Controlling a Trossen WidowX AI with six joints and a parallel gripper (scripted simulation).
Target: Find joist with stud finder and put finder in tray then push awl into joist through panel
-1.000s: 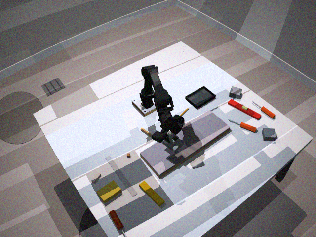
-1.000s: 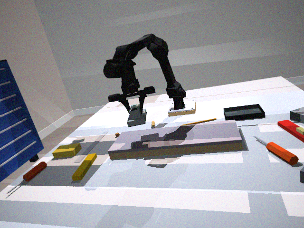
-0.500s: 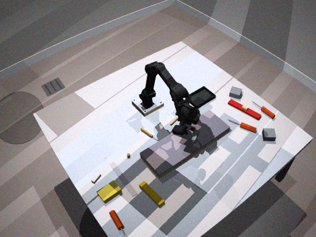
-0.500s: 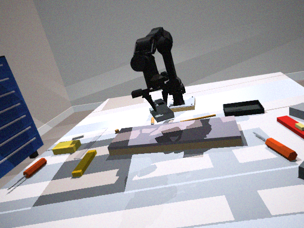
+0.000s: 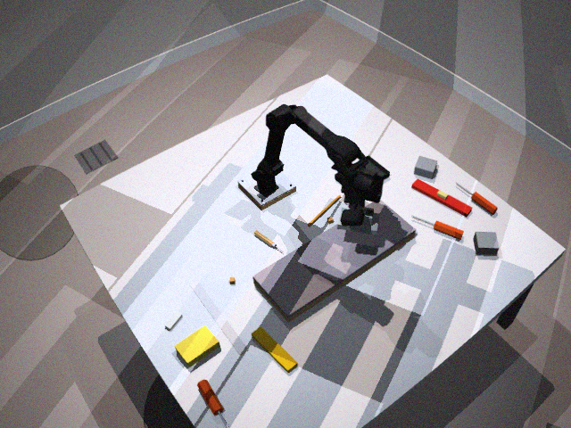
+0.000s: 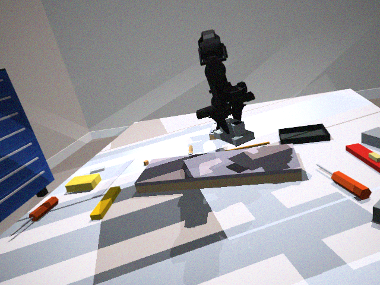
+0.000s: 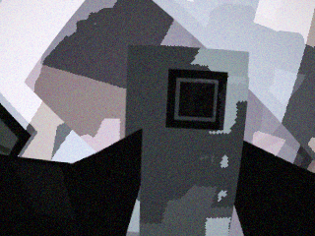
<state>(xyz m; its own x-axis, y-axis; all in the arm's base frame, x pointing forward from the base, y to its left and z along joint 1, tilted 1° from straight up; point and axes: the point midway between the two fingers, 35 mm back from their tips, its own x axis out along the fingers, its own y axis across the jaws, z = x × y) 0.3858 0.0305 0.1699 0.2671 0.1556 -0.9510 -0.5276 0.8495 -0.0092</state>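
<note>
My gripper [image 5: 361, 213] [image 6: 232, 124] [image 7: 184, 138] is shut on the grey stud finder [image 6: 237, 135] [image 7: 169, 147], held raised near the panel's back edge. Its square display looks dark in the wrist view; in the top view it is mostly hidden. The floor panel [image 5: 294, 292] [image 6: 221, 180] lies flat, patched with shadow. The awl [image 5: 264, 238] [image 6: 190, 149], with a tan handle, lies behind the panel. The black tray [image 6: 303, 142] stands behind the panel's right end; the arm hides it in the top view. No hole is discernible in the panel's visible top.
An orange pencil [image 5: 325, 209] [image 6: 251, 146] and a small cube [image 5: 330, 219] lie behind the panel. Right are a red level [image 5: 426, 190], grey blocks [image 5: 425, 167] [image 5: 485, 242] and two screwdrivers [image 5: 448, 229] [image 5: 484, 202]. Left are a yellow block [image 5: 197, 345], yellow bar [image 5: 274, 349] and another screwdriver [image 5: 211, 396].
</note>
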